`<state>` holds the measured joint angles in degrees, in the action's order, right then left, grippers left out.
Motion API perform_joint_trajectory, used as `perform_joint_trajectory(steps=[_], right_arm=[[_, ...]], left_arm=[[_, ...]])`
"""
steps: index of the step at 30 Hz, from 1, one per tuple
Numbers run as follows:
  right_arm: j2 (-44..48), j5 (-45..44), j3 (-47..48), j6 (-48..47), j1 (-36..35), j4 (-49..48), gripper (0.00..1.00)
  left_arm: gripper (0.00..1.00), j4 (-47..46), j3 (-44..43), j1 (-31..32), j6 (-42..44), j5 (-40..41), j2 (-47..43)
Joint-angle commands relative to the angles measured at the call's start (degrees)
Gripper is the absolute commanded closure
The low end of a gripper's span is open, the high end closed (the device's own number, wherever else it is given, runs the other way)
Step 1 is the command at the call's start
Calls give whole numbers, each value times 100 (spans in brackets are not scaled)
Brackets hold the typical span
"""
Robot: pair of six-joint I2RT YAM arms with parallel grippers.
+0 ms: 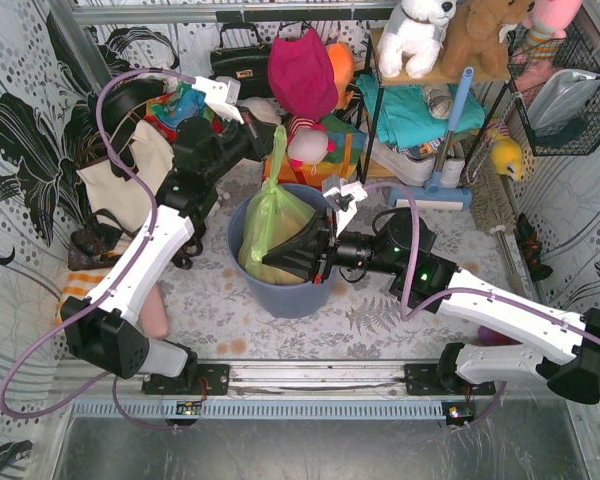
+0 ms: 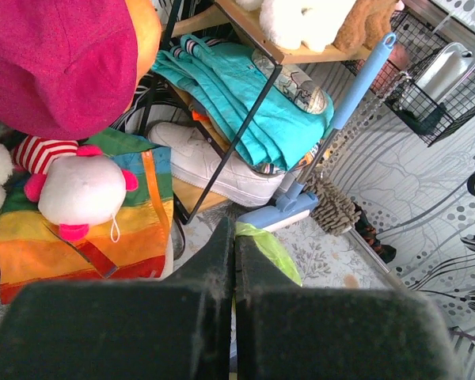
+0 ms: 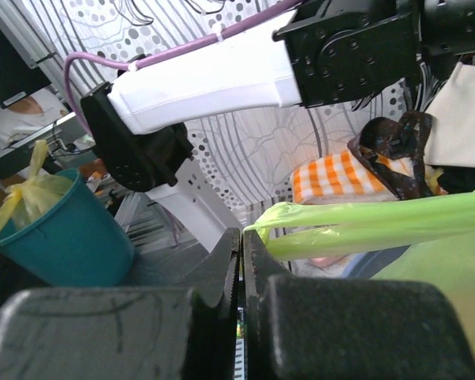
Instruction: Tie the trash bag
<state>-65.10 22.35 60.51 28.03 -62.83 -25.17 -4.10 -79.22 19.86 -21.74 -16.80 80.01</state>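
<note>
The trash bag [image 1: 268, 222] is sitting in the blue-grey bin [image 1: 302, 292] in the middle of the counter [image 1: 380, 318], with one loop handle [image 1: 280, 152] standing straight up above the rim. The left fingers [image 2: 134, 324] are clenching the top of that handle, green plastic poking out between them. The right fingers [image 3: 356, 324] are pinching the end of a second green strip [image 3: 364, 224] at the bag's near side.

trash bag [image 1: 268, 222] bottom inside bin [image 1: 298, 297], tote [image 1: 110, 185] behind left arm [image 1: 145, 260]
</note>
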Motion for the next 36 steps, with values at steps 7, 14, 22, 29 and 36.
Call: perform_joint_trajectory(steps=[7,14,22,29,36], right_arm=[[-23,1229,-840,865,-130,-683,100],[-124,1690,-541,1057,-128,-664,100],[217,1951,-93,949,-132,-302,100],[442,1687,-857,1057,-128,-129,100],[522,1771,-1421,1577,-133,-335,100]], left_arm=[[100,-418,401,-97,192,511,513],[100,-128,63,-185,211,531,844],[100,45,-647,-184,249,502,863],[100,-140,-41,-184,176,593,922],[100,-150,274,-198,326,853,982]])
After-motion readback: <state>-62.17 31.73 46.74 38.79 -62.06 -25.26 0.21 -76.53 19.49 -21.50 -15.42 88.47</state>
